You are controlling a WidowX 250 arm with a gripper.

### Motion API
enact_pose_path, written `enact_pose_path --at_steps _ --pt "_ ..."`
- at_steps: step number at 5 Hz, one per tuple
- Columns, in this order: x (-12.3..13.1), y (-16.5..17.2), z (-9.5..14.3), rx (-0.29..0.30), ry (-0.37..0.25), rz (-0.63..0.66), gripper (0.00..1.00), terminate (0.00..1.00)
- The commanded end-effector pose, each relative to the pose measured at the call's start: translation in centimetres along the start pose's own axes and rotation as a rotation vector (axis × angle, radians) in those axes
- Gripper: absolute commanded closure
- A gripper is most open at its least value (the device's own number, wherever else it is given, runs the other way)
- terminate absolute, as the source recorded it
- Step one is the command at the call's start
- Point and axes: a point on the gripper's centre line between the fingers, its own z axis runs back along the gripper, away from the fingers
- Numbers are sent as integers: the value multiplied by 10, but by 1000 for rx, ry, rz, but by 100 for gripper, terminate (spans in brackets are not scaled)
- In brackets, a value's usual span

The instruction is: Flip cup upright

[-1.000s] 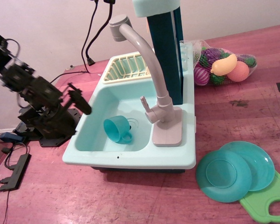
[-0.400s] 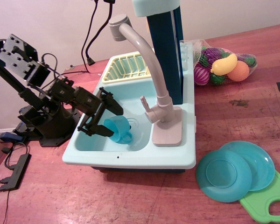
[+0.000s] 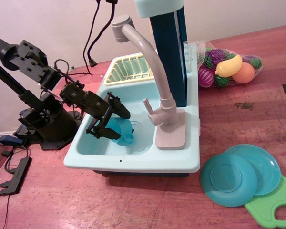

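The claw [image 3: 107, 120] was spread wide and held nothing. The cup [image 3: 119, 131] lay on its side in the sink [image 3: 133, 160], directly under and just right of the claw tips, handle pointing away from the claw

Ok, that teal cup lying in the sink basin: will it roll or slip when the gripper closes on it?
The cup lies on its side, so its round wall may roll on the smooth sink floor. Its handle should limit that. It looks like light, stiff plastic, likely to skid if the open gripper nudges it.
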Motion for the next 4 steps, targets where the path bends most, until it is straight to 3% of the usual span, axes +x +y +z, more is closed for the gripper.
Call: enact_pose_path --at_steps 1,3,4 --pt "-17 4 2 0 30 0 100 0" --pt "-14 13 11 23 17 96 100 0" --pt "-2 22 20 21 -13 147 0 0"
